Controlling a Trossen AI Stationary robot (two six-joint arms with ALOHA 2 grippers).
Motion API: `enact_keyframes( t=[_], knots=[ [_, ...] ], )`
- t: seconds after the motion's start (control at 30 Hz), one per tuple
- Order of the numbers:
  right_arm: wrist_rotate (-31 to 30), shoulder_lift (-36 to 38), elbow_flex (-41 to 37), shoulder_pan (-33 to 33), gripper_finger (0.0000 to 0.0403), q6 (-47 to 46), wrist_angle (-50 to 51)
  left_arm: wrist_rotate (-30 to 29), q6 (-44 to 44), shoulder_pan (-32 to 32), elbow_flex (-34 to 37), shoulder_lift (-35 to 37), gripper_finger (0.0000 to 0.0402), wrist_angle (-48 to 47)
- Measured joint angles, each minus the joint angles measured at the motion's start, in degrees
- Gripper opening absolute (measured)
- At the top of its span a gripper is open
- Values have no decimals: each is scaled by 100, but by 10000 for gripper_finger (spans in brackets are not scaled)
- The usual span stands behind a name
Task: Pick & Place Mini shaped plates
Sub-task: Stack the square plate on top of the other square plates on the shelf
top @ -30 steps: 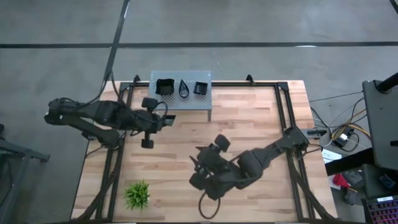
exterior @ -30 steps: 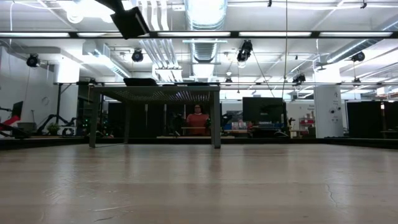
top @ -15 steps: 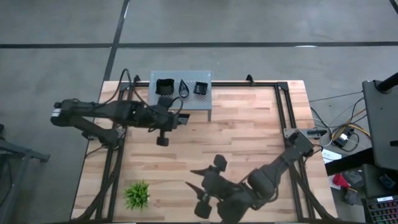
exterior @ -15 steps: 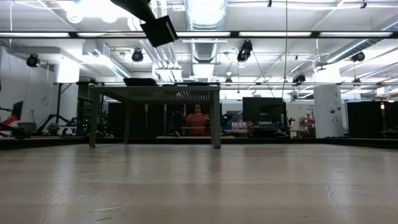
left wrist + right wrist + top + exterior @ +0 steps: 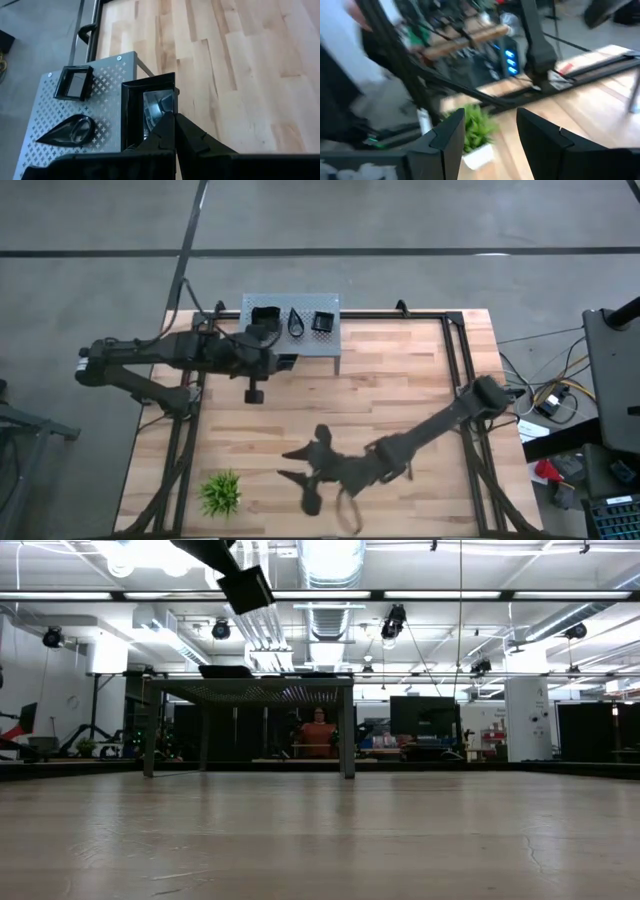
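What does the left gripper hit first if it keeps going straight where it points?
Probably the table top or the edge of the grey stand, beyond the square plate held in the shut left gripper. The tips look short of either; depth is unclear.

Grey concrete floor point(image 5: 420, 220) fills the upper frame; bright ceiling lights point(image 5: 330, 560) run across the top of the low view (a person point(image 5: 318, 735) stands mid-frame, far back).
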State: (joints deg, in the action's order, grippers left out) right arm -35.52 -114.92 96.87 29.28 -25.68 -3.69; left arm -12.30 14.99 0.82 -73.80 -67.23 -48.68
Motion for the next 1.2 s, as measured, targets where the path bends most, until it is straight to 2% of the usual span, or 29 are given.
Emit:
enact_keyframes(
  t=[0.1, 0.2, 0.37, 0.5, 0.67, 0.87, 1.07, 1.2],
  knots=[
    [564, 572, -1235, -154, 176, 34, -1402, 99, -104, -2, 0, 147, 0, -105],
    [844, 1063, -2290, -300, 180, 83, -2167, 103, -156, -2, 0, 204, 0, -76],
    [859, 1962, -3350, -413, 184, 38, -2314, 250, 26, 5, -17, -27, 0, 227],
    [858, 2489, -4034, -403, 185, 39, -2240, -32, 384, 55, -17, -391, 0, 638],
    [854, 3091, -4648, -406, 185, 43, -2312, -827, 994, 184, -32, -851, 0, 1621],
    [854, 3564, -5106, -404, 185, 21, -2281, -804, 1297, 682, -162, -1392, 0, 2200],
    [856, 3861, -5287, -404, 185, 38, -2173, -803, 1378, 1263, -428, -1922, 0, 2161],
    [856, 3961, -5310, -404, 185, 23, -1992, -797, 1772, 1440, -625, -2212, 0, 2178]
  ],
)
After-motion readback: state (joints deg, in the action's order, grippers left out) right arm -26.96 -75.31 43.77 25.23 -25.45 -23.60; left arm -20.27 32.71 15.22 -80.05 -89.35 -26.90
